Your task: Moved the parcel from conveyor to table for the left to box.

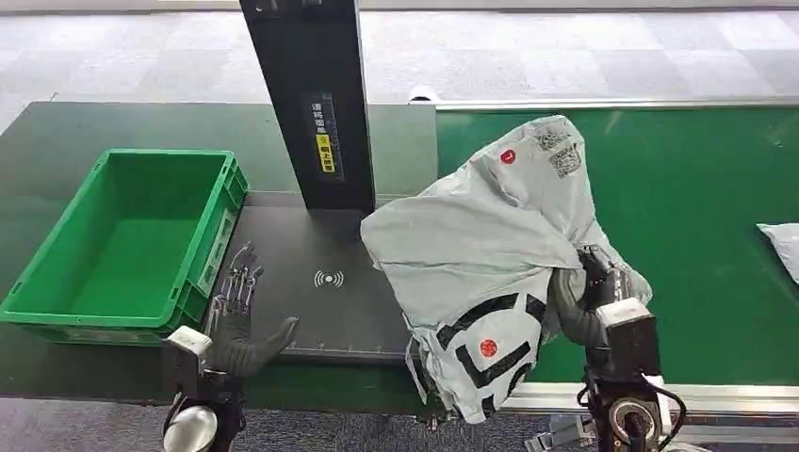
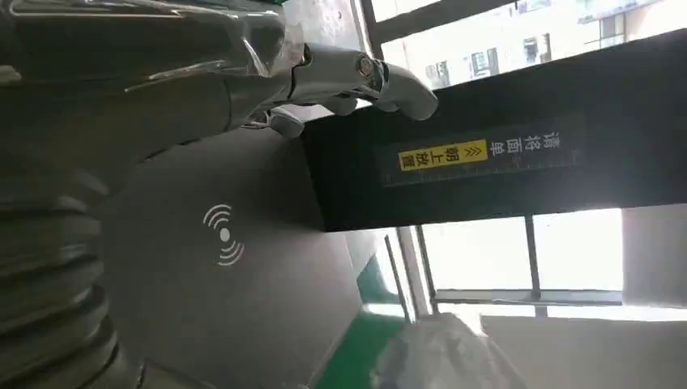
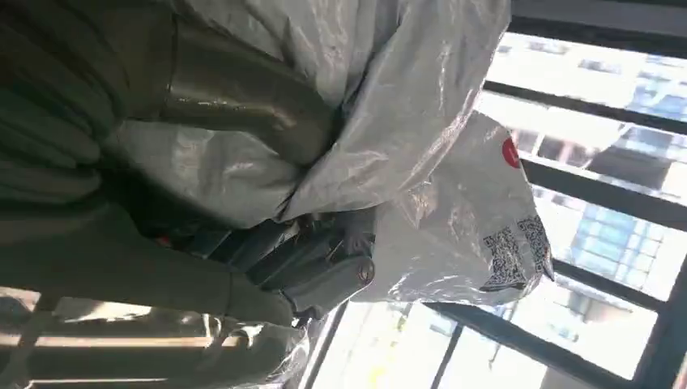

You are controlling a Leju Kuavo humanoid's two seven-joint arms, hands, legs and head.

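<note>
Transfer step, mid-carry. Right hand (image 1: 592, 292) grips the parcel (image 1: 490, 254), a grey plastic mailer bag with black stripes, red dots and a printed code label; fingers bunch the film near its right side, seen close up in the right wrist view, parcel (image 3: 421, 121) wrapped around right hand (image 3: 267, 243). Parcel looks lifted, hanging over the seam between the green conveyor (image 1: 697, 188) on the right and the dark scan pad (image 1: 311, 282) on the tabletop (image 1: 57, 141); lower end droops past the near edge. Can't tell if any part touches the pad.

Left hand (image 1: 240, 315) holds nothing, fingers spread, resting on or just over the near left corner of the pad, just beside the green crate (image 1: 132, 235), which looks empty. Black scanner post (image 1: 316, 94) stands at the far side of the pad.

Judgement: conveyor pick is done, set-down not yet. Next move calls for carrying the parcel further left, lowering it onto the pad within left-hand reach, then letting go. Loose film may snag on the fingers at release. Another pale bag (image 1: 780, 247) lies at the far right on the conveyor.
</note>
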